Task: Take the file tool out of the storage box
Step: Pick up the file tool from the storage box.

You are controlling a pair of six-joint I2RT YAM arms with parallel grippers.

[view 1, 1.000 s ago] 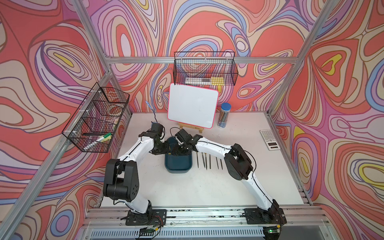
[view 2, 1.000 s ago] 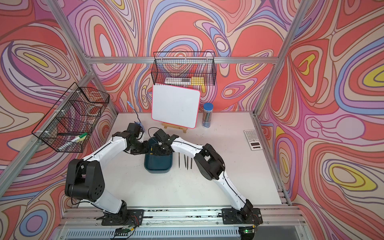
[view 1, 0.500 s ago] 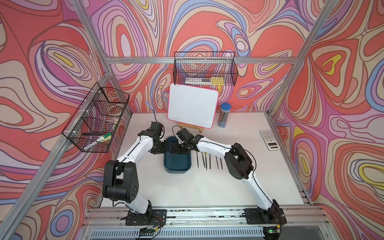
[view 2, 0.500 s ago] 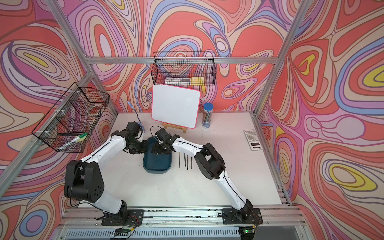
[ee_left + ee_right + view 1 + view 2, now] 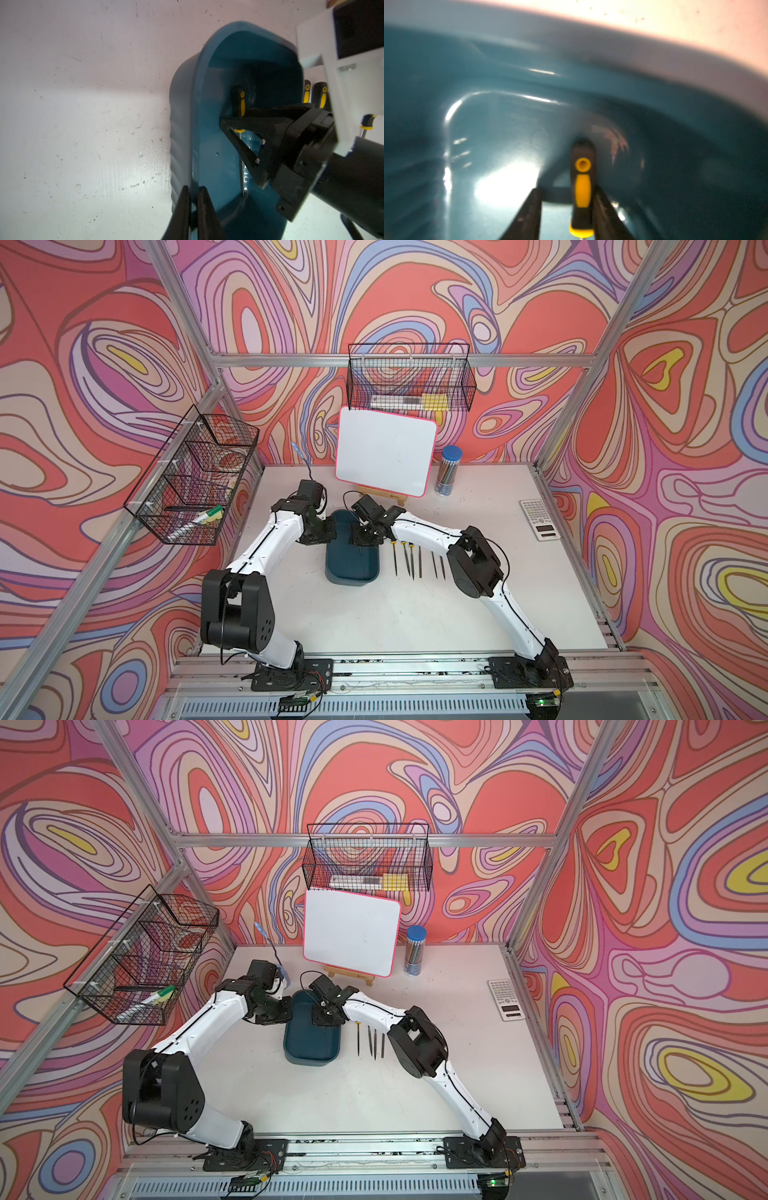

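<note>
The storage box [image 5: 352, 568] [image 5: 312, 1048] is a dark teal tub in the middle of the table. My left gripper [image 5: 193, 191] [image 5: 330, 527] is shut on the box's rim [image 5: 198, 108] at its left side. My right gripper [image 5: 567, 193] [image 5: 365, 537] reaches down into the far end of the box. Its fingers straddle the black and yellow handle of the file tool [image 5: 583, 187] [image 5: 239, 101]. The handle lies against one finger, with a clear gap to the other. The file's thin shaft [image 5: 241, 166] runs along the box floor.
Several files [image 5: 411, 558] [image 5: 370, 1040] lie in a row on the table, just right of the box. A whiteboard [image 5: 384, 454], a pencil tube [image 5: 449, 472] and a calculator [image 5: 539, 518] stand further back and right. Wire baskets [image 5: 409, 383] [image 5: 191, 477] hang on the walls.
The right gripper's jaws have drawn closer together around the file handle inside the box. The left gripper has kept its hold on the rim.
</note>
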